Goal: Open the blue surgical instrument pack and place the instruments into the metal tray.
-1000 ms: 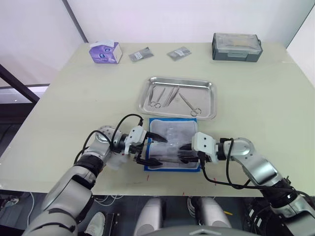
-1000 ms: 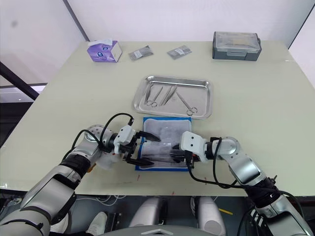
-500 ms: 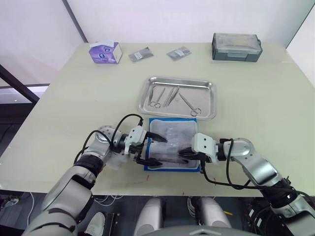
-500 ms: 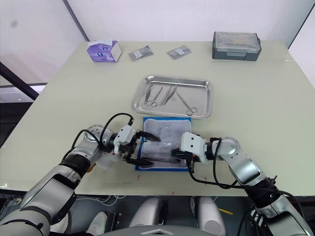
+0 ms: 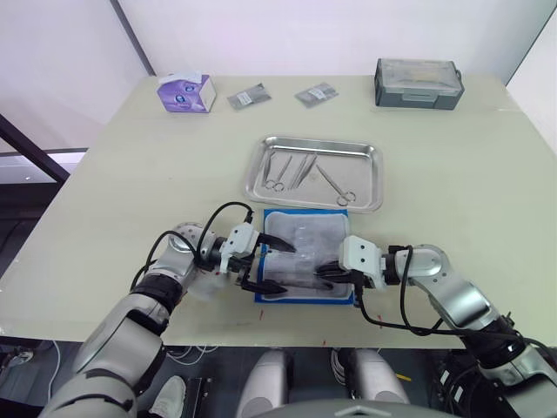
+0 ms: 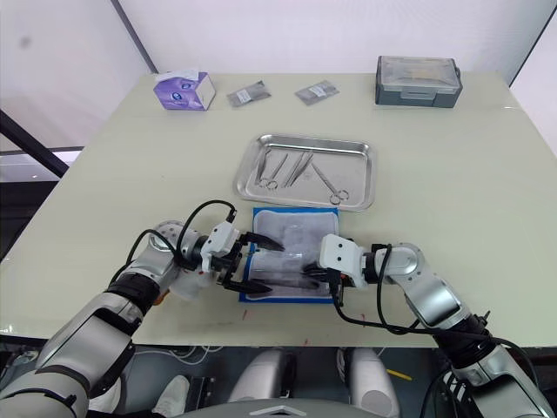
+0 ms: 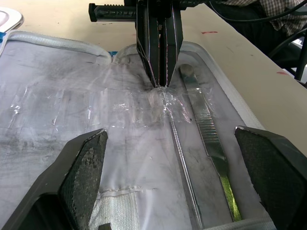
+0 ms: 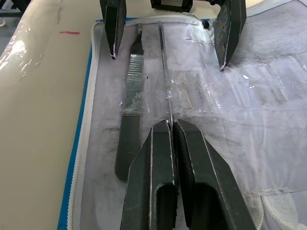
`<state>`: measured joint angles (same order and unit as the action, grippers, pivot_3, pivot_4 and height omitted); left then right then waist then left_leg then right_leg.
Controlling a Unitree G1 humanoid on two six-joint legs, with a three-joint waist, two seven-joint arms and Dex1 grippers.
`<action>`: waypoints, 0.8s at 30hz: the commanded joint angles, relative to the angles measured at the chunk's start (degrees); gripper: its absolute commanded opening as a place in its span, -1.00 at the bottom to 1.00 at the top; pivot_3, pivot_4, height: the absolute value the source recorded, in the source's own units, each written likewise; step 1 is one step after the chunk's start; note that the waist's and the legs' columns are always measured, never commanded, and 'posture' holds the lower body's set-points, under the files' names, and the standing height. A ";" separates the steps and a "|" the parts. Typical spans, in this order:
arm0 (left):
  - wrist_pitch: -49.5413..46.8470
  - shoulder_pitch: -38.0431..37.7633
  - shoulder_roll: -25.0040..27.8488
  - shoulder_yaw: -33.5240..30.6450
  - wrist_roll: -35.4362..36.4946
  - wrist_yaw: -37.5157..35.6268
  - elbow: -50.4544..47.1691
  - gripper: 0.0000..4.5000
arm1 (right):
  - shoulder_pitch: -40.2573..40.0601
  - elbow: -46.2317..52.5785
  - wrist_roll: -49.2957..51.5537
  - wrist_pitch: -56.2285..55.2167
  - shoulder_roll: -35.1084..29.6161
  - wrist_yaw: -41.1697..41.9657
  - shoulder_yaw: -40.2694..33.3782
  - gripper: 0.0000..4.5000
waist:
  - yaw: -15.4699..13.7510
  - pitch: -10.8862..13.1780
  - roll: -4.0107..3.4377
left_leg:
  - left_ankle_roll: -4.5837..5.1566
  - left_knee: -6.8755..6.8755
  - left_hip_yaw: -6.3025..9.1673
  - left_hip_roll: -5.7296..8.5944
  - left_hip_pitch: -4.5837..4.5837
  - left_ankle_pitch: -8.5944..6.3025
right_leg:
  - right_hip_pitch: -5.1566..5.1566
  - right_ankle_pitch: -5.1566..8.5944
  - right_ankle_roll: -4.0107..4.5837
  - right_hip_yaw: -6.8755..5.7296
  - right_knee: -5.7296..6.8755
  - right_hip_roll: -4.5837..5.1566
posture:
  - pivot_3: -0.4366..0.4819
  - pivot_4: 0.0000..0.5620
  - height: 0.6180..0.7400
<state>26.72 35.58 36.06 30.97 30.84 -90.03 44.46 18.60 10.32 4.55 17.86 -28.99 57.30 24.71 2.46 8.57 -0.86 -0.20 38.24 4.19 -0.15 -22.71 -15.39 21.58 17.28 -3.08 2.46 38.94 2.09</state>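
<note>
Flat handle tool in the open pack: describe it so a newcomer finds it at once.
Start at the metal tray; the open blue pack lies just in front of it. Along the pack's near edge lies a broad flat ribbed handle, beside a thin wire-like probe gripped by the right end effector.

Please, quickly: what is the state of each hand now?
Left hand: open, fingers spread over the opened bright-blue fabric instrument pack.
Right hand: closed on a thin silver metal probe still in its clear pocket.

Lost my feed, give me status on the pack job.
Left gripper open over the open pack. Right gripper shut on a thin probe in its pocket. A flat handle beside it; several instruments already in tray. Nothing blocking.
</note>
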 commanded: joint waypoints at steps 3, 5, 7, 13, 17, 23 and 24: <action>-1.13 -1.79 0.17 2.26 -1.50 -2.47 1.63 1.00 | 0.12 1.14 -1.08 -0.37 -1.95 0.68 -0.17 -0.93 | -0.01 0.00 0.00 | 0.00 0.00 0.00 0.00 0.00 0.00 | 0.00 0.00 0.00 0.00 0.00 0.00 | -0.05 -0.47 0.96; -1.12 -1.78 0.16 2.32 -1.50 -2.47 1.67 1.00 | 0.55 1.91 -1.49 -0.47 -2.76 0.79 -0.17 -0.93 | -0.01 0.00 0.00 | 0.00 0.00 0.00 0.00 0.00 0.00 | 0.00 0.00 0.00 0.00 0.00 0.00 | -0.05 -0.47 0.96; -1.10 -1.75 0.14 2.39 -1.53 -2.47 1.72 1.00 | 0.97 2.59 -2.04 -0.56 -3.38 0.67 -0.09 -0.93 | -0.01 0.00 0.00 | 0.00 0.00 0.00 0.00 0.00 0.00 | 0.00 0.00 0.00 0.00 0.00 0.00 | -0.05 -0.47 0.96; -1.03 -1.67 0.10 2.49 -1.46 -2.47 1.86 1.00 | 1.32 5.18 -1.95 0.28 -4.39 1.11 -0.65 -0.93 | -0.01 0.00 0.01 | 0.00 0.00 0.00 0.00 0.00 0.00 | 0.00 0.00 0.00 0.00 0.00 0.00 | -0.05 -0.47 0.96; -1.00 -1.61 0.03 2.57 -1.45 -2.47 1.93 1.00 | 1.17 6.95 -1.79 0.79 -5.64 1.63 -0.98 -0.93 | -0.02 0.00 0.01 | 0.00 0.00 0.00 0.00 -0.01 0.00 | 0.00 0.00 0.00 0.00 0.00 0.00 | -0.05 -0.47 0.96; -1.01 -1.58 -0.01 2.77 -1.44 -2.47 1.92 1.00 | 0.83 8.42 -0.77 1.03 -6.33 1.68 -1.78 -0.93 | -0.03 0.00 0.01 | 0.00 0.00 0.00 0.00 -0.01 0.00 | 0.00 0.00 0.00 0.00 0.00 0.00 | -0.05 -0.47 0.96; -1.01 -1.57 -0.02 2.79 -1.43 -2.47 1.94 1.00 | 0.69 8.49 -0.37 1.27 -6.20 1.69 -1.90 -0.93 | -0.03 0.00 0.01 | 0.00 0.00 0.00 0.00 -0.01 0.00 | 0.00 0.00 0.00 0.00 0.00 0.00 | -0.05 -0.47 0.96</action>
<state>26.72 35.69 36.11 31.28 31.09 -90.03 44.50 19.44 16.75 2.99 18.92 -35.22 58.79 24.06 2.42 8.57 -0.85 -0.20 38.24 4.19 -0.15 -22.72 -15.39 21.58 17.28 -3.08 2.46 38.94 2.09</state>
